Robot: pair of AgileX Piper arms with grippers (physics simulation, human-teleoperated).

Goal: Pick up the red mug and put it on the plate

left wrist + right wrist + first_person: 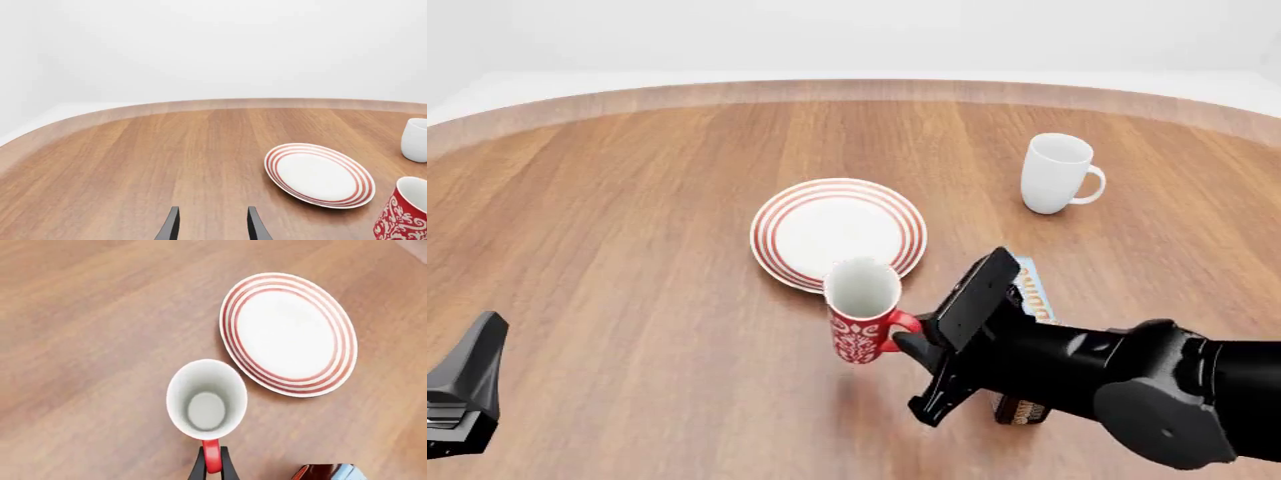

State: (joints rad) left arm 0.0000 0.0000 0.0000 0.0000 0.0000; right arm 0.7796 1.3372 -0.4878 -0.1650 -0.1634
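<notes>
Front view, left claw [461,395]: idle at the bench [627,250] edge, fingers parted, nothing between them.
Plate [838,232]: mid-bench, bare, just beyond the mug.
Red mug [862,322]: upright, apparently lifted just above the bench, near the plate's near rim.
Right claw [211,467]: pinched shut on the mug's handle [211,454].
Doing it well: carry the mug forward level, clear the rim, set down centred.
White mug [1056,173]: well apart, far right.
Box [1030,300]: under the right arm, likely no obstacle.

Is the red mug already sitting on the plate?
No, the red mug is beside the plate, its handle clamped between the right gripper's jaws.
</notes>
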